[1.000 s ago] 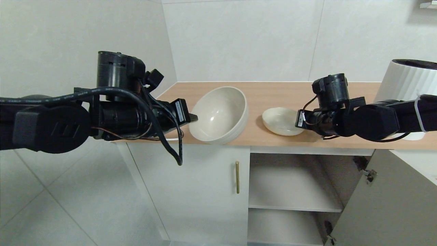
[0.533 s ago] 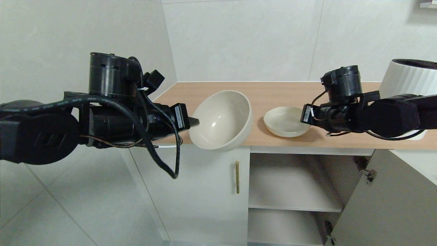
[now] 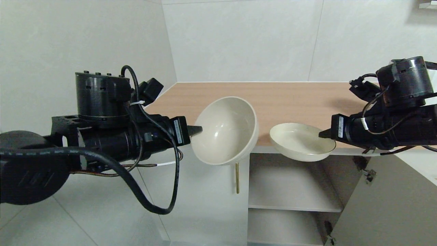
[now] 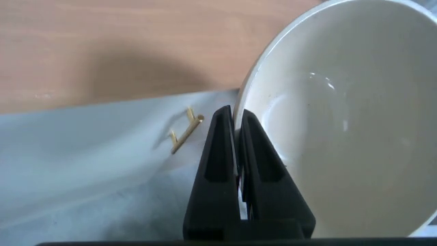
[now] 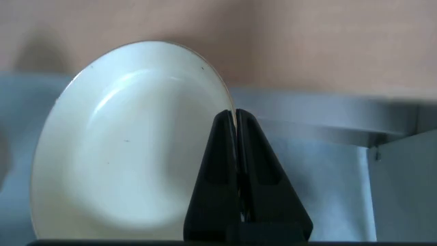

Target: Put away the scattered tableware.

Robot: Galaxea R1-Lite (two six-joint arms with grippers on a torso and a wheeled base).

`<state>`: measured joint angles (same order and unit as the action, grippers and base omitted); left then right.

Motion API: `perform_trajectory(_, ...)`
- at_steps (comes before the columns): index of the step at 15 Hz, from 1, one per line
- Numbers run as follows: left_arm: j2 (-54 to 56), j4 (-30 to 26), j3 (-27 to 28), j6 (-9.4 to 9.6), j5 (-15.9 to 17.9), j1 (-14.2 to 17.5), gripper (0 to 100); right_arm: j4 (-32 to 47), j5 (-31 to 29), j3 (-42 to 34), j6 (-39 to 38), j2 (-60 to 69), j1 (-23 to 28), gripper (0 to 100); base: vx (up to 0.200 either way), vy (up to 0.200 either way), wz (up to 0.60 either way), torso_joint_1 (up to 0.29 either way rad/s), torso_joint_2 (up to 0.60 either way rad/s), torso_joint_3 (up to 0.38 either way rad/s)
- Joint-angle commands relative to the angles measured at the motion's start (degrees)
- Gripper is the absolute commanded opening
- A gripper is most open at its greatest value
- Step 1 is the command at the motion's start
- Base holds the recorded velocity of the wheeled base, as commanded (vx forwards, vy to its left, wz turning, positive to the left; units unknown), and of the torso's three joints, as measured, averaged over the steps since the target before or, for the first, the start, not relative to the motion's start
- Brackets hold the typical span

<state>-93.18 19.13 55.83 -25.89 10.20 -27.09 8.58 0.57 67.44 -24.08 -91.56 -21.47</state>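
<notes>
Head view: left jaws pinch the deep bowl (image 3: 223, 131), right jaws the shallow dish (image 3: 300, 141); both hang clear at the worktop's (image 3: 290, 99) front edge. Stowing below the worktop likely remains.

Wood-grain countertop (image 3: 290, 99) spans 9 to 3 o'clock, seated on a white cabinet (image 3: 205, 191). Brass handle (image 3: 237, 177) at 6 o'clock; open shelf (image 3: 293, 201) at 5 o'clock.

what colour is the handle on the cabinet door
Brass gold. The handle shows best in the head view.
</notes>
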Motion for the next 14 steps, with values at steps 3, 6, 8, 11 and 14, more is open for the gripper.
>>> perform_trajectory(3,0.02,-0.05,-2.31,-0.03,-0.01,-0.33,0,1.00,0.57,-2.22,2.63,1.39,0.20,0,0.000,0.000,0.00,0.000,0.00,0.000)
perform_trajectory(6,-0.07,-0.23,-3.54,-0.03,-0.01,-0.33,0,0.91,0.39,-2.93,3.95,1.12,0.11,0,-0.133,0.000,0.00,0.002,0.00,0.000)
perform_trajectory(8,-0.51,-0.23,-3.63,0.05,-0.01,-0.42,0,0.73,0.39,-3.19,4.48,0.86,0.11,0,-0.100,0.000,0.00,0.006,0.00,-0.001)
perform_trajectory(11,-0.95,-0.14,-3.71,1.20,-0.10,-0.42,0,0.73,0.31,-3.19,4.56,0.16,0.11,0,0.000,0.000,0.00,0.000,0.00,0.000)
perform_trajectory(14,-1.30,-0.14,-3.89,1.28,-0.10,-0.42,0,0.73,-0.49,-3.28,4.56,-0.99,0.11,0,0.000,0.000,0.00,0.000,0.00,0.000)
